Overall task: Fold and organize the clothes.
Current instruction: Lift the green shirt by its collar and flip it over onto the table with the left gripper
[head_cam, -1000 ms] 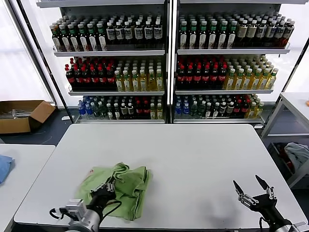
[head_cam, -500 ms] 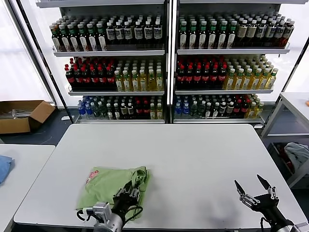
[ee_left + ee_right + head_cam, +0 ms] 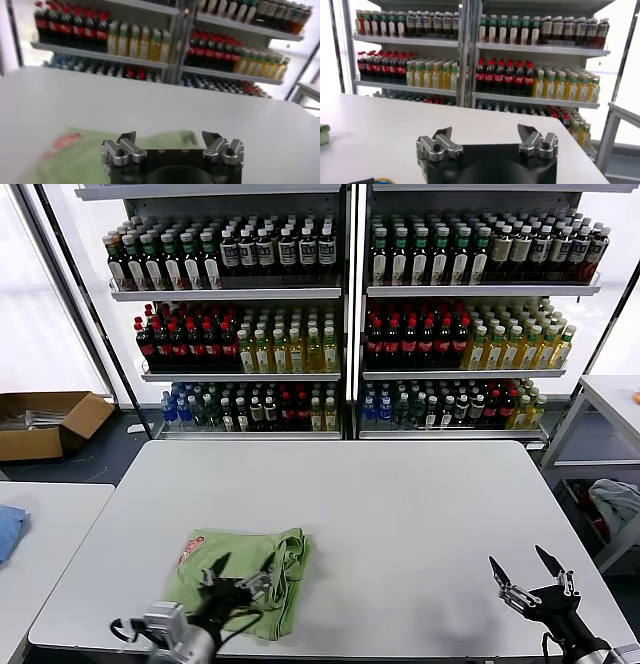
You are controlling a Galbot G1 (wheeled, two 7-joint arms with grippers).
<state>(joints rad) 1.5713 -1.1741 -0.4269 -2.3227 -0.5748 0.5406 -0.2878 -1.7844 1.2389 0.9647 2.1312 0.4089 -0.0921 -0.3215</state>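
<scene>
Looking down from the head: light green polo shirt (image 3: pixel 240 577) folded into a rough rectangle at the near left of the white table (image 3: pixel 400 514), red-and-white print peeking out at its far left corner. Left gripper (image 3: pixel 238 577) poised over the shirt's near middle, fingers spread wide, nothing pinched; the tips are clear above the fabric. Right gripper (image 3: pixel 533 575) at the near right corner of the table, well apart from the shirt, fingers likewise spread and empty. Shelves of bottles (image 3: pixel 350 314) along the far side, cardboard box (image 3: pixel 45 422) on the floor at far left, blue cloth (image 3: pixel 8 529) on the side table at left.

Left wrist: left gripper (image 3: pixel 172 142) with both fingers parted, holding nothing, green shirt (image 3: pixel 80 155) spread on the table just beyond and below them.

Right wrist: right gripper (image 3: pixel 487 137) wide open over bare tabletop, gripping nothing; sliver of green shirt (image 3: pixel 324 134) at the far left edge.
</scene>
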